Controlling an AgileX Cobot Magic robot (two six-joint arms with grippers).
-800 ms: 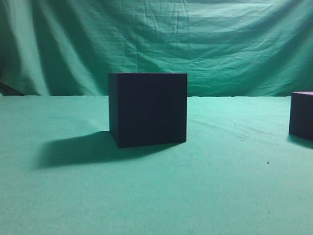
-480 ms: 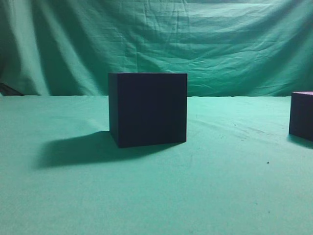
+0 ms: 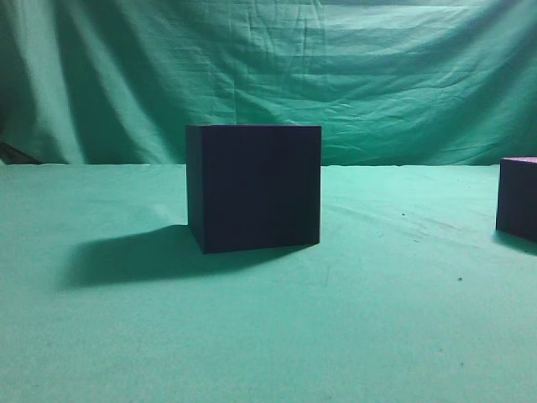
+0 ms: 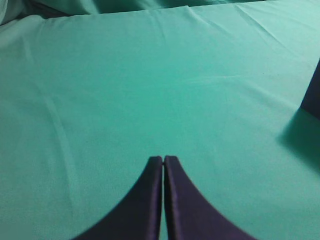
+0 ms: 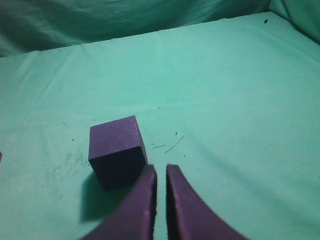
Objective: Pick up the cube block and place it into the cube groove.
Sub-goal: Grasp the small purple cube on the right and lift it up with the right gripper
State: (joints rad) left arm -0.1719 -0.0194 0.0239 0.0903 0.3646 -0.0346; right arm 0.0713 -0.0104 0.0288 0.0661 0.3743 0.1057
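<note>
Nothing is grasped yet: cube block [image 5: 117, 150] sits at eleven o'clock of the nearly closed, empty right gripper [image 5: 161, 170]; cube groove [image 3: 253, 186] is unfilled; left gripper [image 4: 163, 160] is clenched empty.

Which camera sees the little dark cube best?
The right wrist view. It shows the whole cube block, top and two sides, sitting on the green cloth just ahead of the right gripper. The exterior view cuts it off at the right edge. The left wrist view doesn't show it.
</note>
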